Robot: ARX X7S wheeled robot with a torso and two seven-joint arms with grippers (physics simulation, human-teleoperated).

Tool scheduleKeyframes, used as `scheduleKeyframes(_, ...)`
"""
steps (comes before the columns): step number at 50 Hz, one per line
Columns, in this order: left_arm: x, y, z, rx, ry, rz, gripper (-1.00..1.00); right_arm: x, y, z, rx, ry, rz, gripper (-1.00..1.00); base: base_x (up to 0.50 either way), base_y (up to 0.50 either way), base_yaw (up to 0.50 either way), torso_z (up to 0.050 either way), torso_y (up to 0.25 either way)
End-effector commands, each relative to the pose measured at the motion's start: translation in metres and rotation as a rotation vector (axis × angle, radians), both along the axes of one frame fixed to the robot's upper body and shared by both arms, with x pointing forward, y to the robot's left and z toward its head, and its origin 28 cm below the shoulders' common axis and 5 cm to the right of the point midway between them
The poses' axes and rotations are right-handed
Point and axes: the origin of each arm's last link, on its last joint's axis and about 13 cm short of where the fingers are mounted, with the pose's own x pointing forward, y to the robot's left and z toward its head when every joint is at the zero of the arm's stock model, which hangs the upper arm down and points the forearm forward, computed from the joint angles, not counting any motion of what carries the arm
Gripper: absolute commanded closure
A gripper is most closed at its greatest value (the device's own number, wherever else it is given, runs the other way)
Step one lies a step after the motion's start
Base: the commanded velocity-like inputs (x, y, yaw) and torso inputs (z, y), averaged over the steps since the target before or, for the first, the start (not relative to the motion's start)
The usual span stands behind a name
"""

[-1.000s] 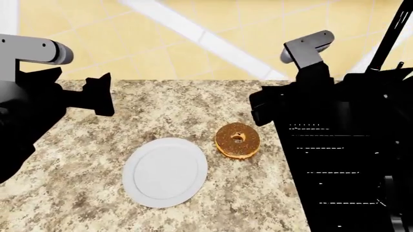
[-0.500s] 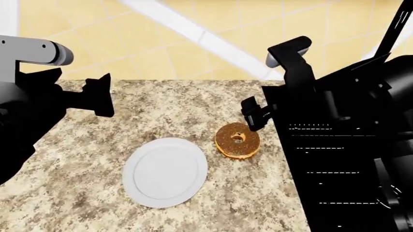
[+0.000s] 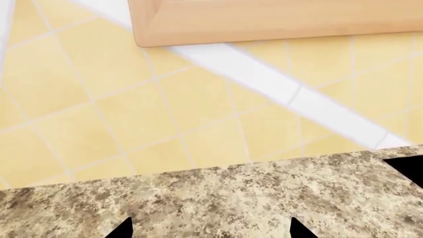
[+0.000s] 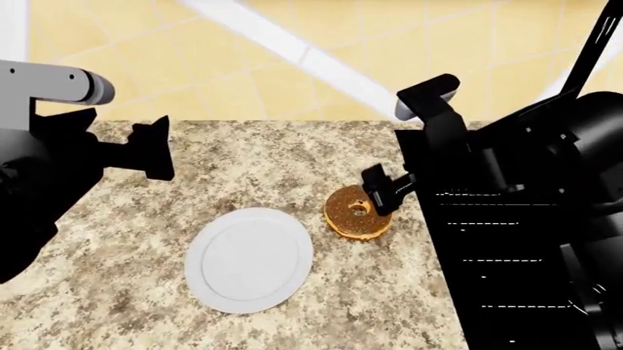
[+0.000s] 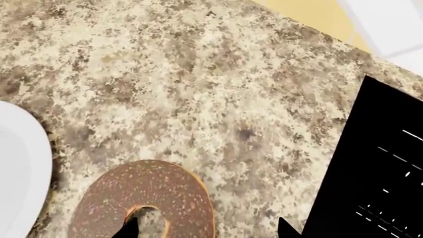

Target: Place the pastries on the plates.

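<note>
The larger golden-brown doughnut [image 4: 352,216] with a speckled chocolate top lies on the granite counter, just right of the plain white plate [image 4: 249,259]. My right gripper [image 4: 383,187] is open, low over the doughnut's right side. In the right wrist view one fingertip [image 5: 131,229] sits over the doughnut's [image 5: 158,191] hole and the other stands off its outer side, with the plate's edge [image 5: 20,168] beside them. My left gripper [image 4: 154,150] is open and empty above the counter's far left; its wrist view [image 3: 210,230] shows bare counter, the yellow tiles and wooden edge beyond, and a corner of the black block. The small chocolate doughnut and the wooden plate are out of view.
A large black block [image 4: 526,248] with white dashes fills the right side of the counter [image 4: 244,168], close to the doughnut; it also shows in the right wrist view [image 5: 377,168]. Beyond the counter's far edge lie yellow floor tiles [image 4: 244,65] and a wooden cabinet edge [image 3: 278,20].
My right arm has swung left and down from beside the black block until its gripper is over the doughnut. The left arm has barely moved. Plate and doughnut have not moved.
</note>
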Motion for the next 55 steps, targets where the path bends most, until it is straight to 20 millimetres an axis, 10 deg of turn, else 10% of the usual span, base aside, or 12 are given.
scheduleKeyframes(1,0.001,0.002,-0.002,-0.013,-0.003,0.000,-1.00,0.003,0.001,-0.007,-0.017,0.021,-0.009,-1.00,0.00,0.00,0.00,0.000,0.000)
scheduleKeyframes(48,-0.002,0.006,-0.005,-0.010,0.004,0.012,-1.00,0.017,0.006,-0.048,-0.010,0.133,0.003,-1.00,0.00,0.00,0.00,0.000,0.000)
scheduleKeyframes(49,-0.003,0.006,-0.005,-0.010,0.004,0.012,-1.00,0.017,0.006,-0.048,-0.010,0.130,0.005,1.00,0.00,0.00,0.00,0.000,0.000)
scheduleKeyframes(55,-0.002,0.005,-0.007,-0.010,0.006,0.011,-1.00,0.017,0.005,-0.039,0.002,0.090,0.015,1.00,0.00,0.00,0.00,0.000,0.000)
